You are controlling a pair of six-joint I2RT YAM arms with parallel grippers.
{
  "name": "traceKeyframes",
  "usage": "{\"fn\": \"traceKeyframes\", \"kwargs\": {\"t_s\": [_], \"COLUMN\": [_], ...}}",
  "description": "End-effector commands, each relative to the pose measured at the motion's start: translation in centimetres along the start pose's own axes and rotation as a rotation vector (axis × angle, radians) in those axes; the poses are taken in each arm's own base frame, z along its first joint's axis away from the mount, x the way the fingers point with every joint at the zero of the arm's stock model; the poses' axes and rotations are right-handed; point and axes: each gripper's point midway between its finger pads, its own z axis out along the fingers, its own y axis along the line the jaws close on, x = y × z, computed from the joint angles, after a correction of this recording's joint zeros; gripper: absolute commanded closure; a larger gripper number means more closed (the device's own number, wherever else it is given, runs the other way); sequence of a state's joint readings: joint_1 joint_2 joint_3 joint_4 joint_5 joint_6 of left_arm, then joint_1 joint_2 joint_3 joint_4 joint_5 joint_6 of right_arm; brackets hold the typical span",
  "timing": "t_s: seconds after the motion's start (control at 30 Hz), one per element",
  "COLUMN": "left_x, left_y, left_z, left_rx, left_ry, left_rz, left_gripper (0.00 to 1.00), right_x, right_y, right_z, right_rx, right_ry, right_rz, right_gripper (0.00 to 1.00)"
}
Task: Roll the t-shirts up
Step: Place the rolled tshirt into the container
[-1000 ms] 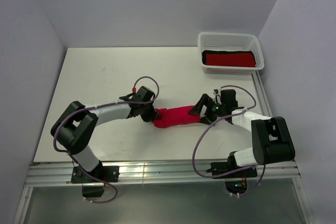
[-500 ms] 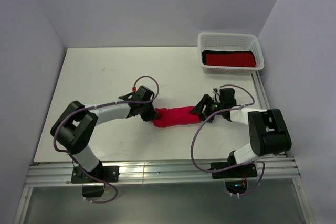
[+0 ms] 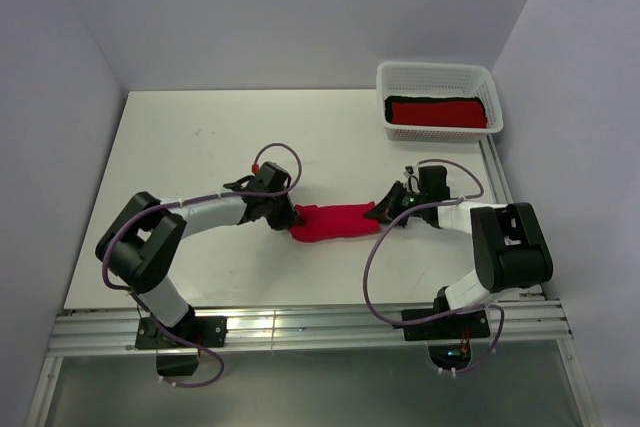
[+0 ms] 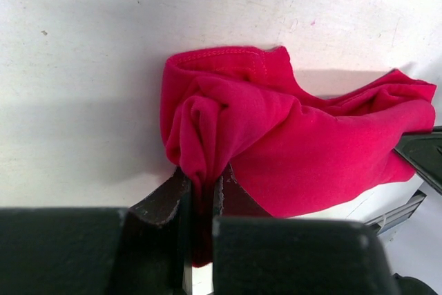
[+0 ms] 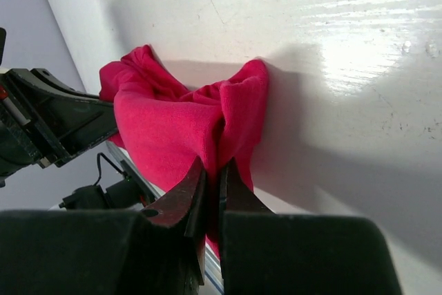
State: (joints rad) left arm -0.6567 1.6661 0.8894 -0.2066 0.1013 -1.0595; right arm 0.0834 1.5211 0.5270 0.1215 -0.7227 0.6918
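A bright pinkish-crimson t-shirt (image 3: pixel 335 222) lies bunched into a short roll on the white table, between the two arms. My left gripper (image 3: pixel 287 215) is shut on a fold at its left end, seen pinched between the dark jaws in the left wrist view, t-shirt (image 4: pixel 276 143). My right gripper (image 3: pixel 378 215) is shut on a fold at its right end; the right wrist view shows the t-shirt (image 5: pixel 179 126) caught between its fingers. A deeper red rolled t-shirt (image 3: pixel 437 113) lies in the white basket (image 3: pixel 436 73) at the back right, with a black rolled one under it.
The basket stands at the table's far right corner. A metal rail (image 3: pixel 300 327) runs along the near edge by the arm bases. Pale walls close in the table on the left, back and right.
My right gripper's jaws stood open beside the shirt's right end a second ago; they have now shut on the cloth there. The left gripper kept its hold and place.
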Motion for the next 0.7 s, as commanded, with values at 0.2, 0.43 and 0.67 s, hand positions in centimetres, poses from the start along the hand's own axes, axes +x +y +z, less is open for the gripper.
{"fn": "traceKeyframes", "kwargs": {"t_s": [0.2,0.43,0.67], "left_x": [-4.8,-10.4,-17.7], "left_y": [-4.7,-10.9,-18.1], "left_z": [-3.2,-6.6,-8.5], "left_rx": [0.091,0.159,0.308], "left_ry": [-0.149,-0.292,-0.430], "left_rz": [0.101,0.133,0.137], "left_gripper": [1.00,1.00,1.00], "right_x": [-6.6,-13.1,-21.0], "right_y": [5.9,13.0,17.5], "right_z": [-2.8,-5.2,-5.3], "right_rx": [-0.009,-0.079,-0.094], "right_ry": [-0.186,-0.360,-0.461], "right_rz": [-0.118,-0.134,-0.125], "right_gripper": [1.00,1.00,1.00]}}
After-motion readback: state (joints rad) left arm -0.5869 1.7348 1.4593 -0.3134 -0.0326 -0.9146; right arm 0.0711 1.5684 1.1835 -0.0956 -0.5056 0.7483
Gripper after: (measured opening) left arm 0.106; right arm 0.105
